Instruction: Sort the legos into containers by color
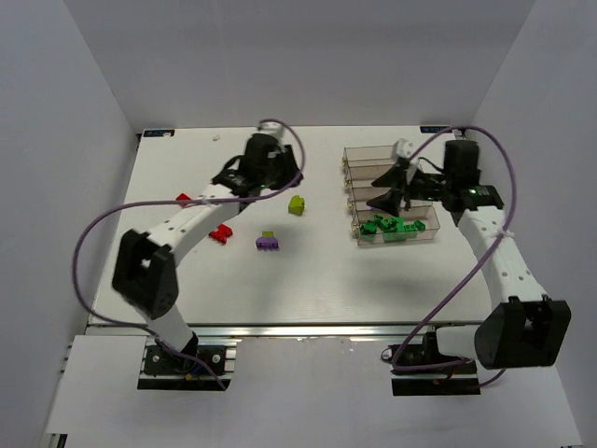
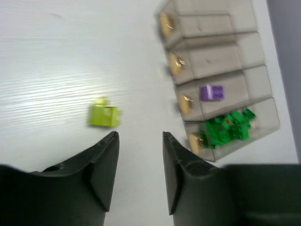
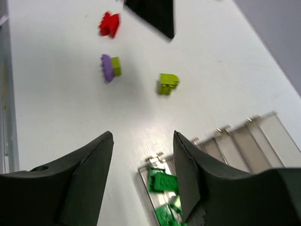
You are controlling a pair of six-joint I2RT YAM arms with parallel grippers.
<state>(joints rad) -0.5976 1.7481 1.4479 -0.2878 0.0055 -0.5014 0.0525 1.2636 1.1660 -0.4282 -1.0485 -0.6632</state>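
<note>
Legos, green, filled the six-o'clock bin of the containers, purple brick in the next, yellow-green brick loose on tabletop at nine o'clock, your left gripper and right gripper spread, empty.

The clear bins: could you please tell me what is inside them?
Green bricks fill the end bin; one purple brick lies in the next. The other two look empty, one partly cut off.
</note>
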